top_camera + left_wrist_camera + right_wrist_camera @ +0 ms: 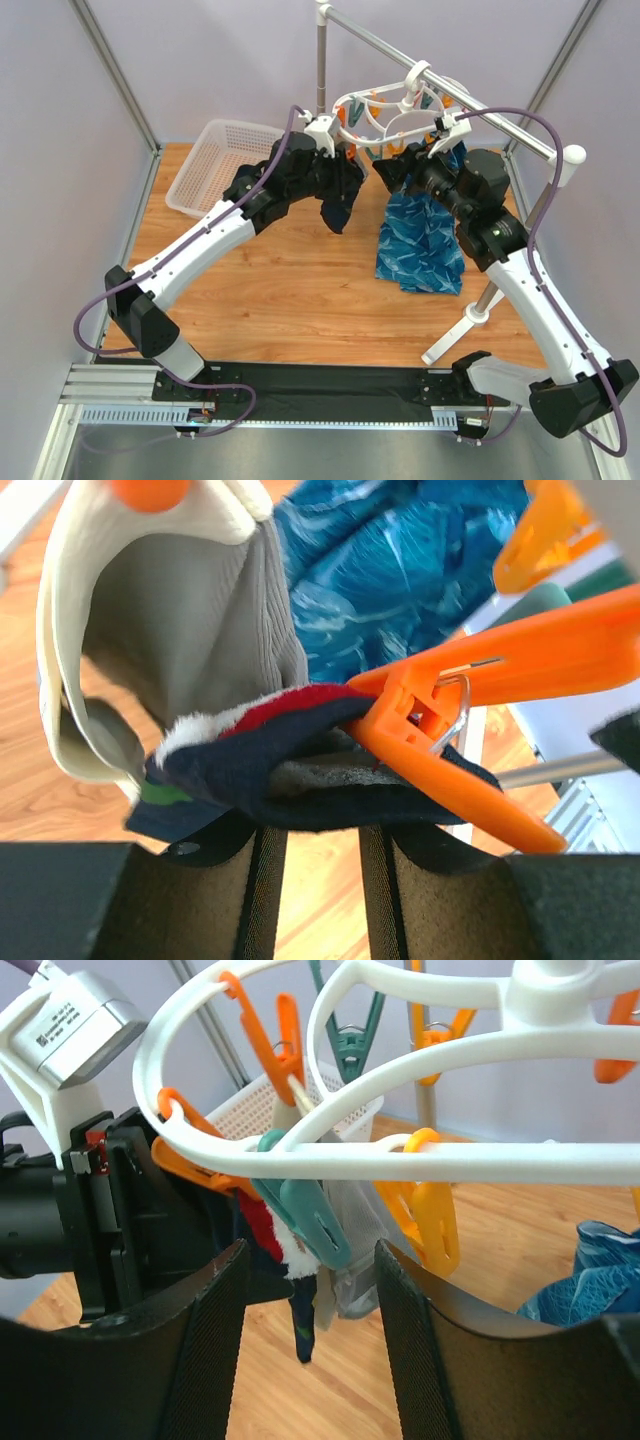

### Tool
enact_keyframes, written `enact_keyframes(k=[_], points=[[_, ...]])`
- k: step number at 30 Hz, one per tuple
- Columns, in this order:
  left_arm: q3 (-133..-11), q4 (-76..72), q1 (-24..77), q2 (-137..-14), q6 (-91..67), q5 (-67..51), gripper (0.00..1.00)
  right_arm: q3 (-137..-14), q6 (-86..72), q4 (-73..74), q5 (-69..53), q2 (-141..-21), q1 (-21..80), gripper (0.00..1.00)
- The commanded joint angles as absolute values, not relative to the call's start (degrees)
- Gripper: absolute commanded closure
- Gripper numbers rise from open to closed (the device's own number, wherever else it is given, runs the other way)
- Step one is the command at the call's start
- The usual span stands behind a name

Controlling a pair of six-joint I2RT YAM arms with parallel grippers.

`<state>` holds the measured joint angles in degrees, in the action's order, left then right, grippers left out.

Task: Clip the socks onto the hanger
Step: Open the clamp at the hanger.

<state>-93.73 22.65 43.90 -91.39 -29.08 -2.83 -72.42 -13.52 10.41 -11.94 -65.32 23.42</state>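
The white round hanger (392, 112) hangs from the grey rail. Both grippers are up against its underside. In the left wrist view an orange peg (430, 720) is clamped on a navy sock (300, 780) with a red and white cuff. A pale grey sock (190, 630) hangs beside it. My left gripper (315, 845) is open, and the navy sock lies just past its fingertips. My right gripper (310, 1290) is open too. Beyond its tips hang a teal peg (305, 1210), the grey sock (355, 1230) and the navy sock (303, 1325) under the hanger's ring (330, 1155).
A bright blue patterned cloth (420, 240) hangs down to the table right of the grippers. A white basket (215, 160) stands at the back left. The rail stand's foot (478, 315) rests at the right. More orange pegs (430, 1215) dangle from the rings.
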Motion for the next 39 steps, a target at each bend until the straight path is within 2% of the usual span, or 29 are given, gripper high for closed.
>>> enact_keyframes(k=[1, 16, 24, 31, 39], points=[[-97.38, 23.03, 43.16, -90.88, -26.81, -5.01, 0.60, -75.41, -15.02, 8.00, -15.29, -66.70, 23.12, 0.46], [-97.39, 22.68, 42.71, -89.13, -26.72, -5.63, 0.57, -76.38, -21.97, 1.32, -15.55, -71.45, 23.03, 0.47], [-94.14, 21.10, 42.54, -85.96, -28.30, -8.87, 0.57, -77.08, -23.03, 2.90, -18.19, -71.20, 23.20, 0.65], [-95.27, 18.02, 40.78, -87.01, -33.40, -19.24, 0.56, -78.57, -22.15, 8.60, -19.60, -69.26, 23.11, 0.87], [-96.77, 16.19, 38.59, -88.15, -35.24, -25.04, 0.56, -81.30, -20.74, 12.48, -28.03, -70.84, 22.33, 0.95]])
